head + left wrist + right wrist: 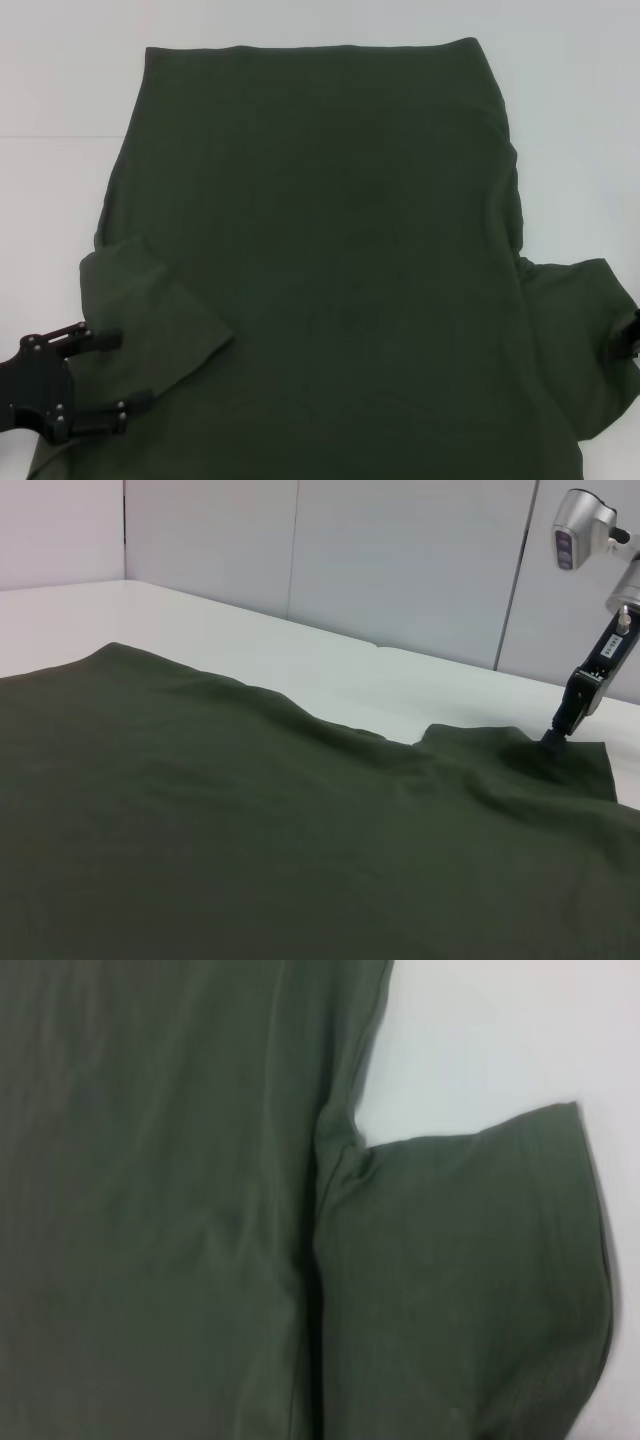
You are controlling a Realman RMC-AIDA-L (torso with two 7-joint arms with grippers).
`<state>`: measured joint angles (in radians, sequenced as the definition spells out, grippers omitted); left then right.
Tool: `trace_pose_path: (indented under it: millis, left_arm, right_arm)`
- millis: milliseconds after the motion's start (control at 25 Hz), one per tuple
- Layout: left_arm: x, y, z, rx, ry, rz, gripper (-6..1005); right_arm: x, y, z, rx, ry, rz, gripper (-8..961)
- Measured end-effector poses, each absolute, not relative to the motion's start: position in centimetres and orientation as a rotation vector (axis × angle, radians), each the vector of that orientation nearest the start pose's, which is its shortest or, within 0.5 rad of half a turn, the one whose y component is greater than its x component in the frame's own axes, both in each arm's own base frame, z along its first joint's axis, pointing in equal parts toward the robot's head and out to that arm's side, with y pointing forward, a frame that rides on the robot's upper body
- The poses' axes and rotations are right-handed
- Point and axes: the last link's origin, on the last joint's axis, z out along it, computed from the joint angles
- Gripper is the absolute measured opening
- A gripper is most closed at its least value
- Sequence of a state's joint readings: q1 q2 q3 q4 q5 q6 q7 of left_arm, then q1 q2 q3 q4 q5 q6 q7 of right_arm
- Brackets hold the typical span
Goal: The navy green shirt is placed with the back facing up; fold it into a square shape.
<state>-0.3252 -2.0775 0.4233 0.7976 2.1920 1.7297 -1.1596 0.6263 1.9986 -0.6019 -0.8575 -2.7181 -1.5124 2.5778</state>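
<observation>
Head view: shirt [330, 250] flat on tabletop [60, 80], long axis running away from robot.
Left gripper [105, 385], fingers open, over the left sleeve [150, 310]; right gripper [560, 730] at the right sleeve edge, fingers state unclear.

Even, bright overhead light; faint shadows; right wrist view soft, blurred; head view slightly hazy.

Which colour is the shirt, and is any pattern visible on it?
The shirt is plain dark olive green, no pattern visible; the head view shows it best.

bare lab-like test cell, plain white table [330, 670], grey partition panels [400, 560] behind
</observation>
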Motion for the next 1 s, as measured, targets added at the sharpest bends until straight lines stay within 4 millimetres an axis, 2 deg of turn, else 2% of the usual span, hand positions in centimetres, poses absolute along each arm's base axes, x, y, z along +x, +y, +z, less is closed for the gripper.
trace_pose_path:
  millis: [120, 360, 600, 1000]
  left_arm:
    - [-33.6, 25.8, 4.4, -2.624, -0.551, -0.537, 887]
    - [-33.8, 25.7, 4.4, -2.621, -0.556, -0.535, 887]
    - [-33.9, 25.5, 4.5, -2.609, -0.565, -0.54, 887]
    - [-34.1, 25.3, 4.7, -2.6, -0.575, -0.542, 887]
  right_arm:
    - [32.3, 34.9, 6.3, -2.016, 1.882, -0.074, 24]
    - [32.6, 34.8, 6.9, -2.009, 1.878, -0.067, 23]
    - [32.8, 34.6, 8.9, -1.98, 1.869, -0.012, 23]
    - [31.4, 35.0, 11.8, -1.986, 1.803, 0.061, 23]
